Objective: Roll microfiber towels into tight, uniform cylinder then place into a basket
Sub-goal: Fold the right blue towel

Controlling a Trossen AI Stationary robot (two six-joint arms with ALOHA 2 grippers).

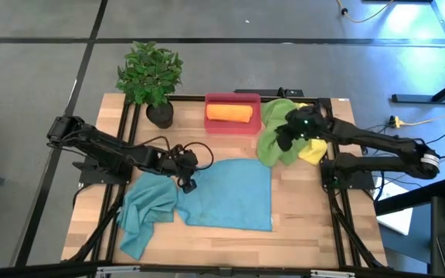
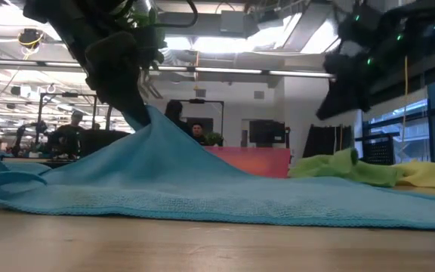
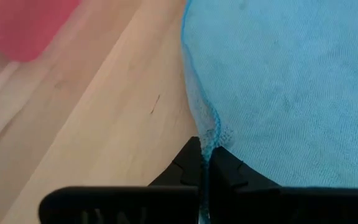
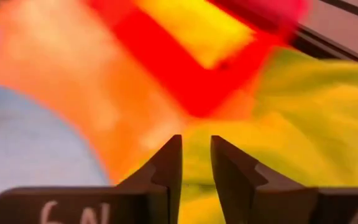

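Left gripper (image 3: 205, 163) clenched on edge of spread teal towel (image 1: 234, 193), lifting it, likely to start the roll | right gripper (image 4: 196, 158) slightly parted, empty, above green towel (image 1: 273, 139) | orange towel (image 1: 229, 113) rolled in basket (image 1: 232, 126) by potted plant (image 1: 151, 73).

Bare table (image 1: 315, 208) lies open right of the spread teal towel (image 1: 230, 193); a plant (image 1: 151, 77) crowds the basket's (image 1: 232, 123) left side.
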